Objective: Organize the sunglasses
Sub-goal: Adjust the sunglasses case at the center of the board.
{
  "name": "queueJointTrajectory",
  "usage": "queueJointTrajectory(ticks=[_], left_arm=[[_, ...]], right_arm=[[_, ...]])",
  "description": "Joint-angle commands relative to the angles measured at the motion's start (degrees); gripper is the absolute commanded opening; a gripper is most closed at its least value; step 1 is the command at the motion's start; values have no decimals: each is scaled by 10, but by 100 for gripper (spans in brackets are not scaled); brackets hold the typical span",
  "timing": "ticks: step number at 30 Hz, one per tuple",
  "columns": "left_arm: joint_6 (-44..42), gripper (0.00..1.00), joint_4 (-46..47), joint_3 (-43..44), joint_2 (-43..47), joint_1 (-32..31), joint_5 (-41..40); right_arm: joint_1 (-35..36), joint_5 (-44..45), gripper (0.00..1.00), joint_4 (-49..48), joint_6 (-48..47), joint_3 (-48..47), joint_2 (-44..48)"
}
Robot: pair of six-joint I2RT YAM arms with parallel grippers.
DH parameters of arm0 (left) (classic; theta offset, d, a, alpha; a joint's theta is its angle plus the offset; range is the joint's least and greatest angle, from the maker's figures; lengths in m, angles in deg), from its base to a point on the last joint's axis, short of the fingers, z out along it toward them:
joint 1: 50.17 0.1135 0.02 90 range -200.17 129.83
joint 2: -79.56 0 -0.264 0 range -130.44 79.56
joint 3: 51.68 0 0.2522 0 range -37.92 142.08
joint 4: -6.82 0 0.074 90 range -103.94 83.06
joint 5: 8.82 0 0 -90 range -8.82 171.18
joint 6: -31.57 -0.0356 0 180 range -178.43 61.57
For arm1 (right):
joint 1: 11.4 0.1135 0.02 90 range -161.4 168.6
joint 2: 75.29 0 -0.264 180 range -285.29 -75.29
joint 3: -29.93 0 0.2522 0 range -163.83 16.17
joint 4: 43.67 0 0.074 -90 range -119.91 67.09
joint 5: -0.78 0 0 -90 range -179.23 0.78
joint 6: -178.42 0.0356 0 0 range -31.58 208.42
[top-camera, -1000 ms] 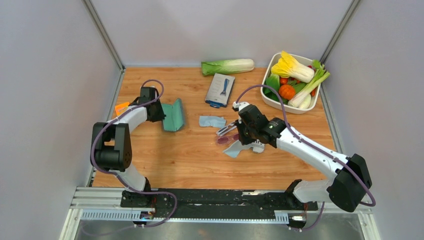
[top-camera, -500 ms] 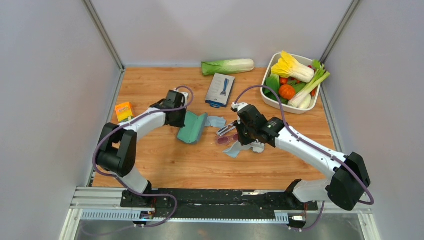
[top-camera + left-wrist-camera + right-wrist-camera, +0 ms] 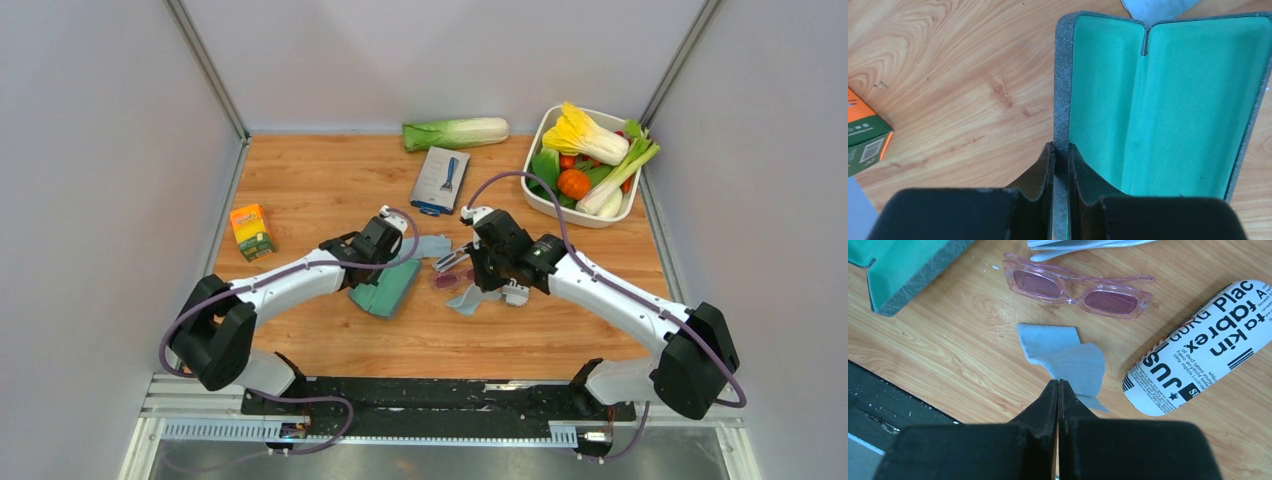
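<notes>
Your left hand (image 3: 1060, 150) pinches the case (image 3: 1173, 100) by its rim — drag fast and it slips free; your right hand (image 3: 1058, 385) is closed on a light-blue cloth.

The sunglasses (image 3: 1075, 287) are a small pair with a translucent pink frame, narrow rectangular pink-purple lenses and slim pink arms. They lie flat on the wooden desk (image 3: 963, 355), free of any grip, the front facing up toward the wrist camera. They are ahead of the right hand (image 3: 1058, 387), well clear of its closed fingertips. Their front runs crosswise to that hand's reach, tilted a little, with the left lens farther off. The arms stretch away beyond the front.
</notes>
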Motion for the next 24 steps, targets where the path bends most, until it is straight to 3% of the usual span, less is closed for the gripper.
queueJointTrajectory(ticks=[1, 7, 9, 10, 11, 15, 21, 24], left_arm=[[-26, 9, 39, -23, 14, -34, -87], [-34, 14, 96, -64, 29, -59, -89], [-32, 22, 108, -72, 50, -59, -92], [-32, 38, 110, -73, 56, -59, -92], [-31, 46, 116, -73, 72, -59, -90], [-31, 68, 122, -63, 119, -59, -72], [6, 70, 80, -26, 170, -55, -59], [55, 70, 57, -23, 205, -23, -29]], right_arm=[[1, -11, 0, -23, -11, -23, -6], [1, -34, 0, -16, -11, -38, -10], [1, -37, 0, -13, -11, -42, -12], [1, -39, 0, -12, -10, -45, -13], [1, -42, 0, -13, -8, -46, -13], [2, -55, 0, -9, -7, -63, -20], [28, -48, 0, 11, -7, -114, -47], [40, -57, 0, 13, -7, -148, -68]])
